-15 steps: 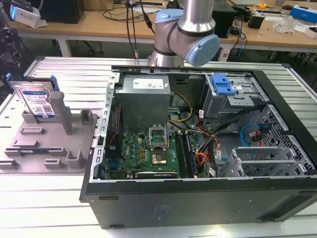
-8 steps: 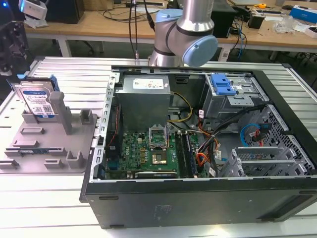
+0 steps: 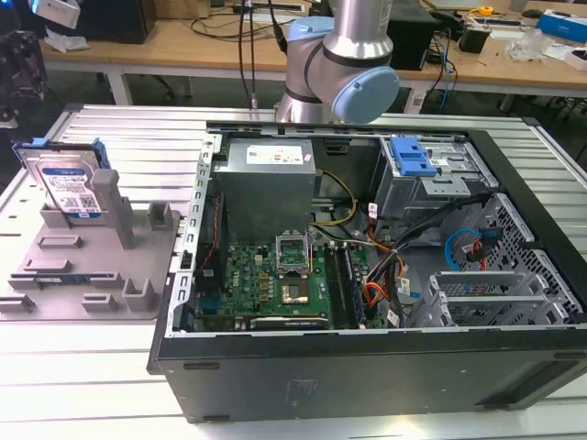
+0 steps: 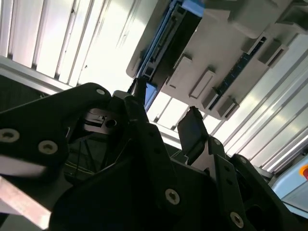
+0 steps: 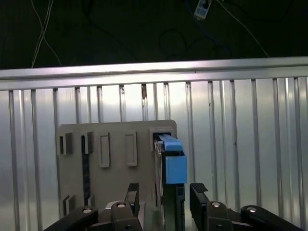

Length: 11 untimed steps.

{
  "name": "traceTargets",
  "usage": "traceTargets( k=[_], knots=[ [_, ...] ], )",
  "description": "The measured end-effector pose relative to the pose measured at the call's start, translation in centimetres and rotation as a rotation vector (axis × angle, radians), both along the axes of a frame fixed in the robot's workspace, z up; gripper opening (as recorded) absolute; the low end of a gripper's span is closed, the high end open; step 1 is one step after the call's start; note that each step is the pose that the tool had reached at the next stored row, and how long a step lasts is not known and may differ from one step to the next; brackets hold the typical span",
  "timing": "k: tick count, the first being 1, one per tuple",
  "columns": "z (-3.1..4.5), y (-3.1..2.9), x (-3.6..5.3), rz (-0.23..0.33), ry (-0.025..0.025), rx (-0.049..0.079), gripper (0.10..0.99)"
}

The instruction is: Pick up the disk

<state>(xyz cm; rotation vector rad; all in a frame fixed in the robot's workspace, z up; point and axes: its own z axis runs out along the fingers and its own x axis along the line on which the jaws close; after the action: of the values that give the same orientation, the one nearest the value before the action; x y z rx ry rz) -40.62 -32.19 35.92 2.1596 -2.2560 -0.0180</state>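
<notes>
Gripper point(image 5: 165, 191) jaws spread | disk point(image 5: 172, 163) edge-on in grey fixture point(image 5: 115, 144), one end hidden behind gripper

The silver, cylindrical metal robot arm point(image 3: 356, 32) carries rounded pale grey joint housings point(image 3: 307, 55), one closed by a round light-blue cap point(image 3: 367, 94); the matte black, angular linkage gripper point(image 4: 166, 103) has two blunt, flat-faced fingers point(image 5: 198, 195); small silver screw heads point(image 4: 173, 195) dot its links in both wrist views
</notes>
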Motion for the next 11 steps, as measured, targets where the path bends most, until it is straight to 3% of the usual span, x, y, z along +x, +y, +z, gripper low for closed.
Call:
traceTargets(
  k=[3,11],
  knots=[
    [-0.05,0.17,-0.57,0.005,-0.0001,0.000,0.541],
    [-0.08,0.25,-0.61,0.007,-0.0001,0.001,0.541]
  ],
)
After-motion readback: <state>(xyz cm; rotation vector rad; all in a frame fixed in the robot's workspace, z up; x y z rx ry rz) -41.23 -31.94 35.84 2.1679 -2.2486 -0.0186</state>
